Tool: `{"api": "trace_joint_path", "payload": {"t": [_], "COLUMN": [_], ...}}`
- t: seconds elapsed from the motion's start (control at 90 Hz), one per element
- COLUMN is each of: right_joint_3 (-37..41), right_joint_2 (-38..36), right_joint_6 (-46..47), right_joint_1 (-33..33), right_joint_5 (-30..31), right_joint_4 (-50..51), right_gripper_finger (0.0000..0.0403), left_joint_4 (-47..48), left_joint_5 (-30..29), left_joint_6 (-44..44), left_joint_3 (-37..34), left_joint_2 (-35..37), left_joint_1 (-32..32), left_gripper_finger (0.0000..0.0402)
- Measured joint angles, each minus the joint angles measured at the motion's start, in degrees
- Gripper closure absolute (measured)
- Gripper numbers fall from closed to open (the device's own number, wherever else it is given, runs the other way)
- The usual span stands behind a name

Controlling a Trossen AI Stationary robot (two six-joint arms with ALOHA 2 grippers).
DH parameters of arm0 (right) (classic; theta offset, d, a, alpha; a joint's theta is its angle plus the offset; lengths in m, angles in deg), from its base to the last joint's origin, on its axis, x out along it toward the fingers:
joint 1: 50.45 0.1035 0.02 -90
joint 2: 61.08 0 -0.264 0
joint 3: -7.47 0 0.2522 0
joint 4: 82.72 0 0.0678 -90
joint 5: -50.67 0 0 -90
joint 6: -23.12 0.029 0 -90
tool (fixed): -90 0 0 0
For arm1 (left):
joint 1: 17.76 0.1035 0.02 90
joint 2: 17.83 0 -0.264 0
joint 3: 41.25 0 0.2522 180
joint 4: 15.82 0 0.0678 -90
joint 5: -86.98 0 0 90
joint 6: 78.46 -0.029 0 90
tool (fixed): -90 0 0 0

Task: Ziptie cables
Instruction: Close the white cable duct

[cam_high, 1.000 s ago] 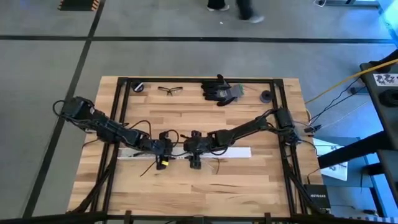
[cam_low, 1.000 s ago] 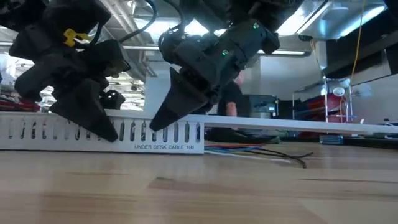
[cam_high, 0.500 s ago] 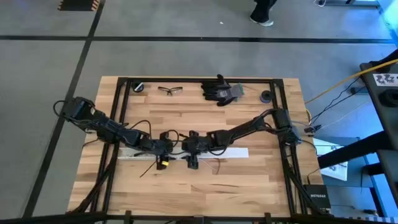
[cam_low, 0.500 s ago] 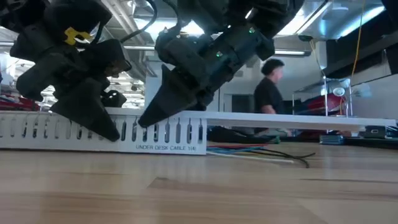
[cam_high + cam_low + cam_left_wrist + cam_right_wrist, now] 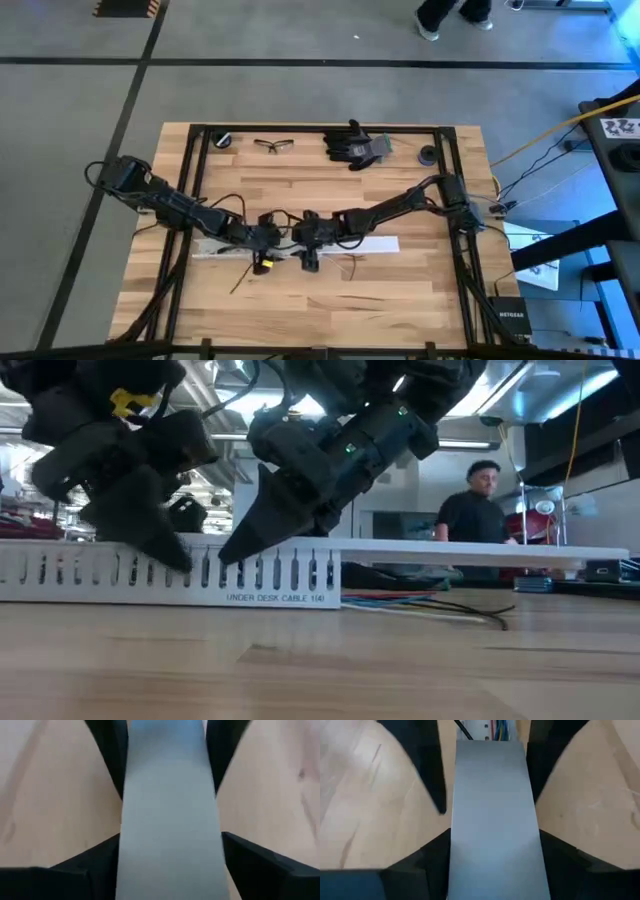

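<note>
Both jaws straddle channel strip (image 5: 375, 245) (cables (image 5: 430, 605) beside it).

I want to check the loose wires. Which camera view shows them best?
The low view: the cables lie on the table beside the white channel, coloured strands distinct. The high view shows only thin dark strands. The right wrist view shows just their ends; the left wrist view, none.

It was a workshop: concrete floor (image 5: 300, 90) marked with black lines, a wooden bench (image 5: 330, 310), ceiling strip lights (image 5: 560, 385) overhead.
</note>
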Motion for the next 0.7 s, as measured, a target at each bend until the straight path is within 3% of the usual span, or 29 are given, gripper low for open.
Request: {"api": "trace_joint_path", "payload": {"t": [0.433,0.7], "right_joint_3": [0.1,0.0], "right_joint_2": [-1.1,-2.6], "right_joint_6": [-0.6,-1.1], "right_joint_1": [0.0,0.1], "right_joint_5": [-4.1,-5.5], "right_joint_4": [0.4,0.7], "right_gripper_finger": [0.0089,0.0073], "left_joint_4": [3.8,3.7], "left_joint_5": [0.5,0.3], "left_joint_6": [0.6,0.6], "left_joint_3": [1.0,1.0], "left_joint_2": [0.0,-0.1], "left_joint_1": [-0.6,-0.5], "left_gripper_finger": [0.0107,0.0107]}}
